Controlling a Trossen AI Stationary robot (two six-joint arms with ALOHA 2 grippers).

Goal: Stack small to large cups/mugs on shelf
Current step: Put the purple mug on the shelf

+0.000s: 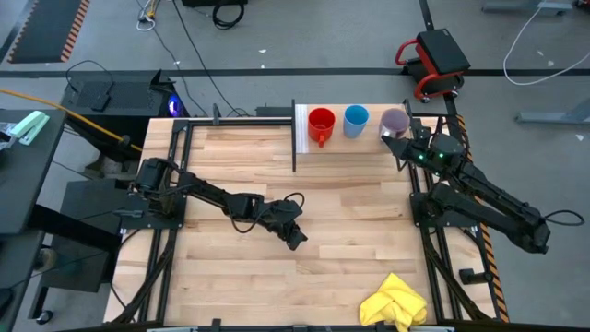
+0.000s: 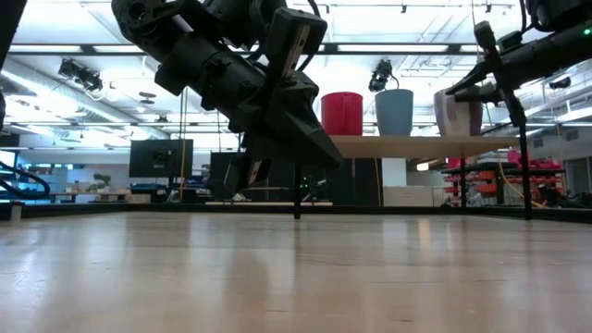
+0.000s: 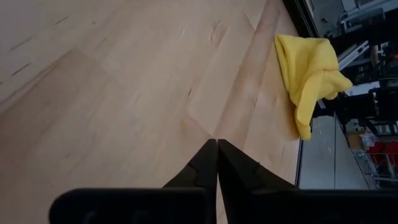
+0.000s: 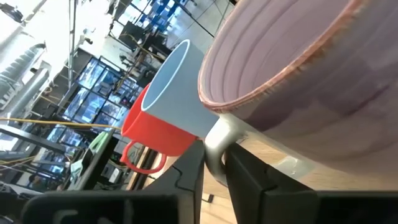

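Three cups stand in a row by their bottoms on the shelf (image 1: 369, 140) at the table's far edge. They are a red mug (image 1: 321, 123) with a handle, a light-blue cup (image 1: 356, 120) and a purple-grey cup (image 1: 395, 120). The shelf's white end panel (image 1: 300, 129) is at its left. My right gripper (image 4: 214, 152) is at the purple cup's near left side and shut on its handle. My left gripper (image 1: 297, 238) hangs shut and holds nothing, a little above the middle of the table. My right gripper has the purple cup's pale handle (image 4: 219, 134) between its two fingertips (image 4: 193, 163), and the handle fills the narrow gap. The fingers come nearly level from the table's near right side. The cup stands upright on the shelf board (image 2: 416, 141).
A crumpled yellow cloth (image 1: 395, 302) lies at the table's near right edge, also in the left wrist view (image 3: 308, 68). Black frame rails run along the table's left and right sides. The wide plank tabletop (image 1: 350, 212) lies between the arms.
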